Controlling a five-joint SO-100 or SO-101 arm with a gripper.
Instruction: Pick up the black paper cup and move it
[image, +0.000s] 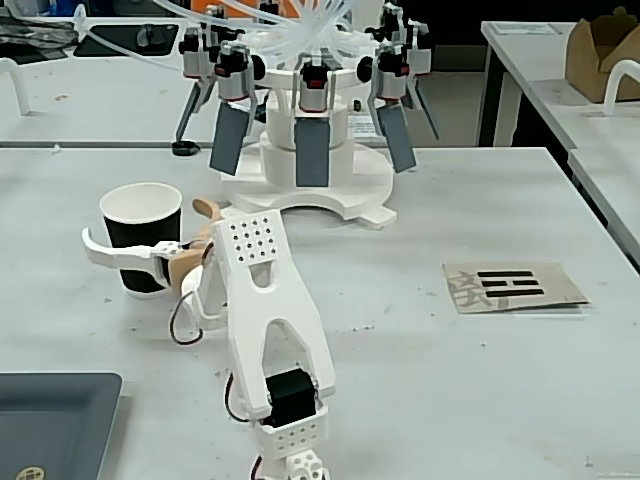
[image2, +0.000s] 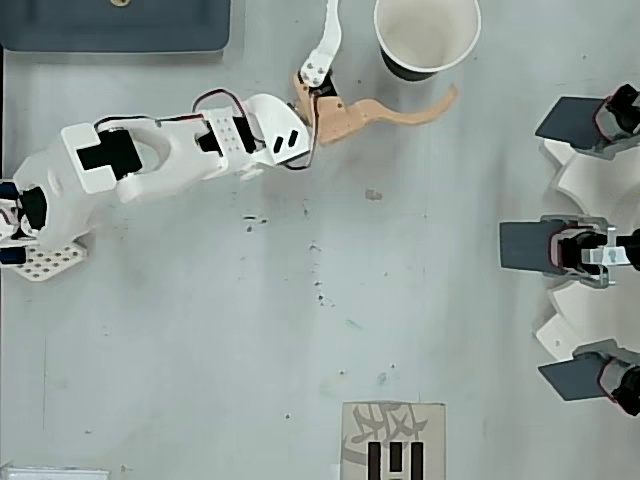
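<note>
The black paper cup (image: 143, 230) (image2: 426, 35) stands upright on the grey table, its white inside showing from above. My gripper (image: 144, 222) (image2: 394, 50) is open wide around it. In the fixed view the white finger (image: 120, 255) crosses in front of the cup's wall, and the tan finger (image: 205, 212) sits by its right side. From overhead, the white finger (image2: 325, 45) lies left of the cup with a gap. The tan finger (image2: 400, 108) runs just below it, tip close to the wall. Neither finger clearly presses on the cup.
A white rig with several grey-padded hanging grippers (image: 310, 130) (image2: 585, 245) stands beyond the cup. A dark grey tray (image: 50, 420) (image2: 115, 25) lies near the arm's base. A cardboard card with black marks (image: 510, 285) (image2: 395, 440) lies on the table's other side.
</note>
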